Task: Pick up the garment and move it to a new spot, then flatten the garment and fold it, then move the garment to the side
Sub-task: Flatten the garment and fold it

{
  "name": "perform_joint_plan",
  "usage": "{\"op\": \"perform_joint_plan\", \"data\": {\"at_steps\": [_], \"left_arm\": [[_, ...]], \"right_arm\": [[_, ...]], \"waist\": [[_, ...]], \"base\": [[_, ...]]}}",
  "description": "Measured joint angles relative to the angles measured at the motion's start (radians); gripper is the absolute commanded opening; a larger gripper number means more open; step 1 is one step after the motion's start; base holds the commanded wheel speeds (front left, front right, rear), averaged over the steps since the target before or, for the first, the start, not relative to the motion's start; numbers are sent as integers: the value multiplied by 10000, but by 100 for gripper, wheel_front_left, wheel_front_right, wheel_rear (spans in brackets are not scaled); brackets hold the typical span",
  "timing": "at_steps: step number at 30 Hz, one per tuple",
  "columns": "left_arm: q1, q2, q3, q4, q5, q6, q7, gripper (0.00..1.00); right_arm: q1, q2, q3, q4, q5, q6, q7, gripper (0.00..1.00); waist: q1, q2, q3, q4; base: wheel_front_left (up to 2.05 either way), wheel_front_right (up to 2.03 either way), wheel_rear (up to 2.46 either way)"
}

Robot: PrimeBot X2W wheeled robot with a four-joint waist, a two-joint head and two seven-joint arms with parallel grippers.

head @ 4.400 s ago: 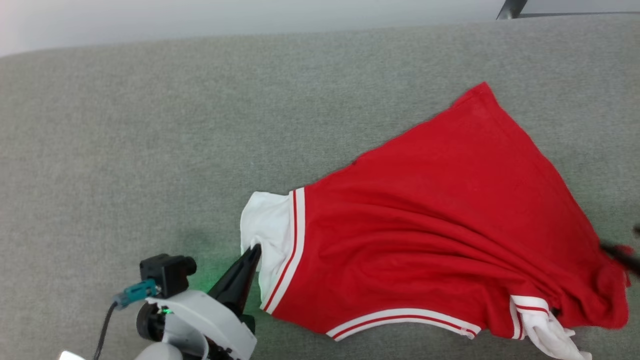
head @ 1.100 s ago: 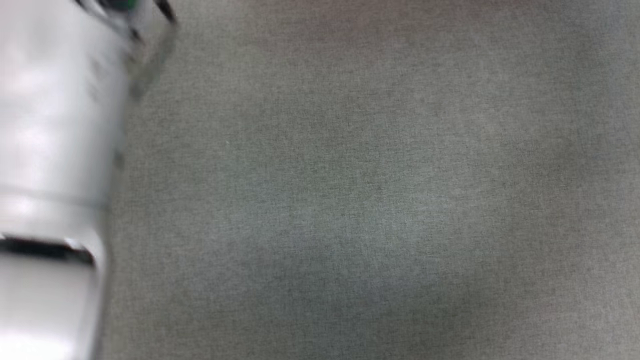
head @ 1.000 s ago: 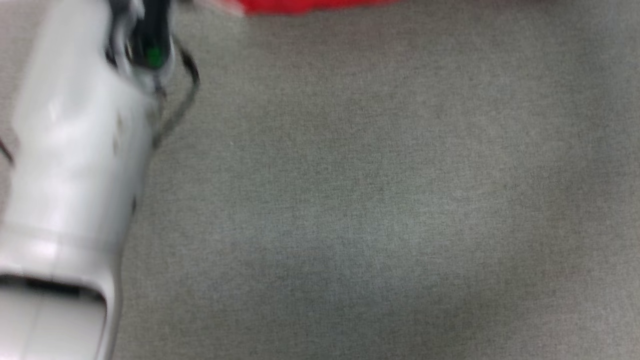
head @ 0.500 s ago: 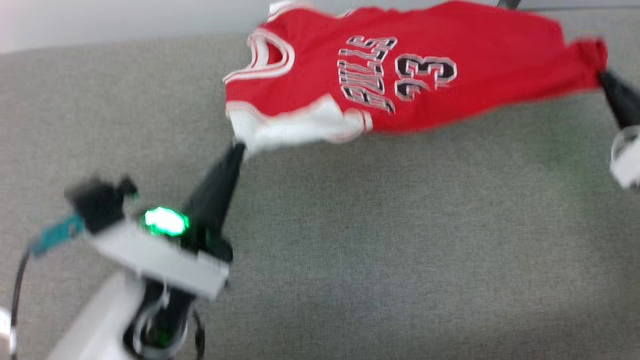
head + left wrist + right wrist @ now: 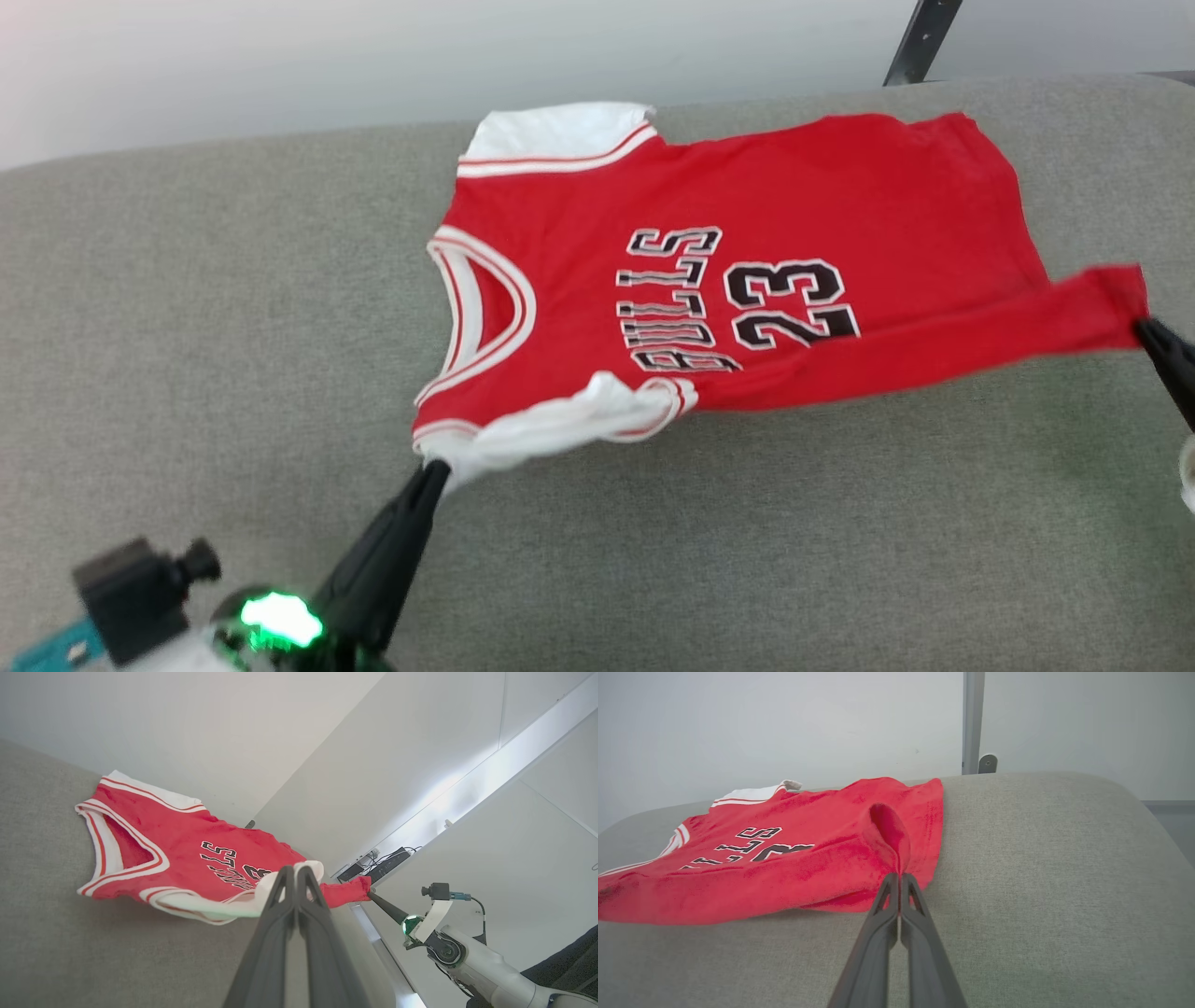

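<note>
even soft light, slight blur

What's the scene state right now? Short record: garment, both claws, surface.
garment: red jersey, front up, lettering and number 23 showing
pose: far part lies on the grey surface; near edge is raised and stretched between the claws
left claw: shut on the near white sleeve
right claw: shut on the near hem corner
flatness: near side bunched, not flat yet
fold: not started
</note>
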Motion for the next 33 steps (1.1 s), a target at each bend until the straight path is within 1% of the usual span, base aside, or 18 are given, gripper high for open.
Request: {"op": "perform_joint_plan", "data": {"at_steps": [6, 9, 12, 14, 17, 21, 23, 25, 27, 30, 33], "left_arm": [[1051, 238, -4, -1221, 201, 529, -90, 0], [1020, 153, -13, -1244, 219, 612, -107, 0], [530, 46, -125, -640, 612, 972, 56, 0], [-43, -336, -382, -274, 648, 966, 228, 0], [-995, -669, -669, 523, 926, 905, 497, 0], [-2279, -1233, -637, 1655, 1127, 894, 500, 0], [-2787, -1436, -458, 2240, 1133, 882, 445, 0], [-3271, -1530, -316, 2721, 1099, 834, 431, 0], [-3676, -1611, -142, 3248, 1164, 901, 349, 0], [-4180, -1551, -109, 4140, 1618, 1229, 314, 0], [-4529, -1632, -251, 4801, 1960, 1342, 278, 0]], "right_arm": [[1763, -88, -1507, -886, -173, 0, 274, 0], [2242, 163, -2186, -1271, -525, 0, 577, 0], [2376, 625, -2667, -1509, -836, 0, 1112, 0], [2348, 943, -2915, -1559, -1193, 0, 1486, 0], [2200, 1373, -3338, -1499, -1672, 0, 1954, 0], [1679, 1939, -3800, -1373, -2201, 0, 2353, 0], [1412, 2207, -3963, -1298, -2433, -2, 2489, 0], [1137, 2449, -4117, -1172, -2635, 0, 2646, 0], [911, 2637, -4249, -991, -2911, 0, 2736, 0], [683, 2915, -4439, -650, -3112, 0, 2826, 0], [605, 3145, -4464, -343, -3313, 0, 2846, 0]], "waist": [[0, 0, 150, -45], [0, 0, 270, -69], [0, 0, 378, -104], [0, 0, 464, -128], [0, 0, 644, -131], [0, 0, 955, -126], [0, 0, 1121, -137], [1, 0, 1291, -162], [0, 0, 1453, -191], [0, 0, 1643, -241], [0, 0, 1767, -303]], "base": [[0, 0, 0], [0, 0, 0], [0, 0, 0], [0, 0, 0], [0, 0, 0], [0, 0, 0], [0, 0, 0], [0, 0, 0], [0, 0, 0], [0, 0, 0], [0, 0, 0]]}}
